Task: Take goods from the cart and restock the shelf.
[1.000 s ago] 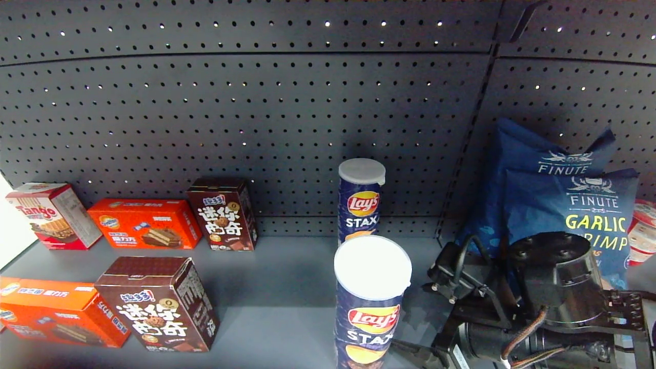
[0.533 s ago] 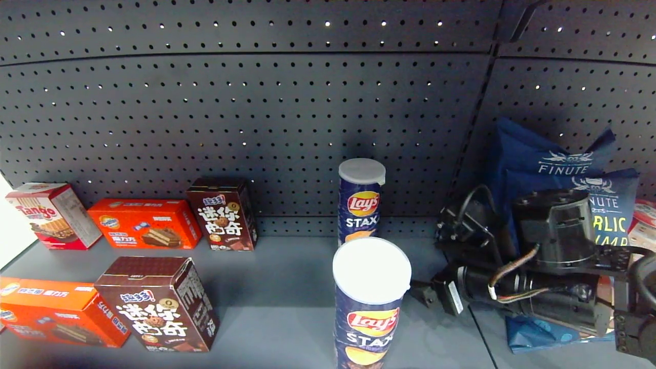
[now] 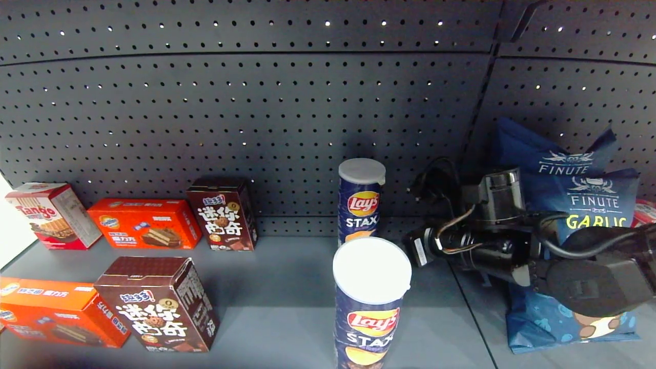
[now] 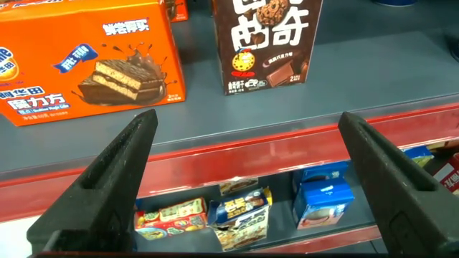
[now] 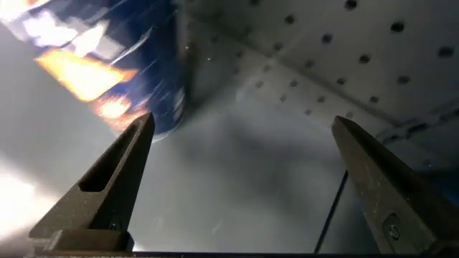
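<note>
Right claw (image 5: 242, 122), jaws spread and empty, hangs beside rear chip can (image 3: 361, 200) on shelf (image 3: 277, 287); front can (image 3: 371, 302) upright before it. Cans prob. light, stiff, slick: take mid-body. Left claw (image 4: 247, 118) likewise spread.

— What gets cut off at the front?
— The near chips can (image 3: 371, 302) loses its base at the lower edge, and it hides the foot of the far can (image 3: 361, 197). The orange box (image 3: 51, 310) at the front left runs out at the side.
— And the blue snack bags (image 3: 589, 200)?
— The right arm (image 3: 492, 246) lies across their lower halves. Beside them, a red-and-white pack (image 3: 644, 215) is clipped by the edge, so I can't identify it.
— From the wrists?
— On the right, a blurred blue can (image 5: 107, 64), and I can't tell which of the two it is. On the left, the small packs (image 4: 237, 211) under the red rail (image 4: 287, 136) are too small to name.
</note>
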### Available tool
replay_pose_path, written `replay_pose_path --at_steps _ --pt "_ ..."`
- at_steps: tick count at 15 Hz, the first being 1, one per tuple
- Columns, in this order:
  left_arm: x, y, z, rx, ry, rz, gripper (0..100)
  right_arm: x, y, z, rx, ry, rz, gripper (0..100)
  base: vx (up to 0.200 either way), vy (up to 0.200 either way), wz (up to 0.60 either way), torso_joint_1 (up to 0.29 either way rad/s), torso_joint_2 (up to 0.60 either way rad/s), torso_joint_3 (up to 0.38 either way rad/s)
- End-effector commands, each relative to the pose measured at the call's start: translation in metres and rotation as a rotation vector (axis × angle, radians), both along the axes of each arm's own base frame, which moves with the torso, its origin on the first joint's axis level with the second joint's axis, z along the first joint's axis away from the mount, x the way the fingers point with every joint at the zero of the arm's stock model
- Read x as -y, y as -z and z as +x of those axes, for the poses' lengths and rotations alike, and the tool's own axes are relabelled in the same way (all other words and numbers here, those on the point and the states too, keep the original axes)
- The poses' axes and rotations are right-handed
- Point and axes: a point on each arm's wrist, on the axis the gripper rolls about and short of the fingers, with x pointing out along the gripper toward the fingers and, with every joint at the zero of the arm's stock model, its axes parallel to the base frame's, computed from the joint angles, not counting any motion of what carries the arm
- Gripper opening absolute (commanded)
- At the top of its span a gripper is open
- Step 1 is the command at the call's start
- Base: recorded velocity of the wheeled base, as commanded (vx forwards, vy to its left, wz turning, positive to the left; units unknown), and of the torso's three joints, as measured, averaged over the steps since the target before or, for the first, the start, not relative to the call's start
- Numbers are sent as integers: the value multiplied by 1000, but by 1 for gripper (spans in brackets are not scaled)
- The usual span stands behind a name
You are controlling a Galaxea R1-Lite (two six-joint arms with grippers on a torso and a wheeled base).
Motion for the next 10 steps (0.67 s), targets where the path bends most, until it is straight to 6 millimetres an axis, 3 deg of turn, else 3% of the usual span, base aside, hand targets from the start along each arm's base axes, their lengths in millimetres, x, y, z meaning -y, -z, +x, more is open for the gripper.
replay_pose_path --at_steps 1,10 --pt "0 0 0 -1 0 -1 100 -3 11 14 -20 18 -15 100 0 0 0 0 0 0" --pt "0 0 0 -3 1 -2 100 1 10 20 -16 32 -9 100 0 0 0 0 0 0"
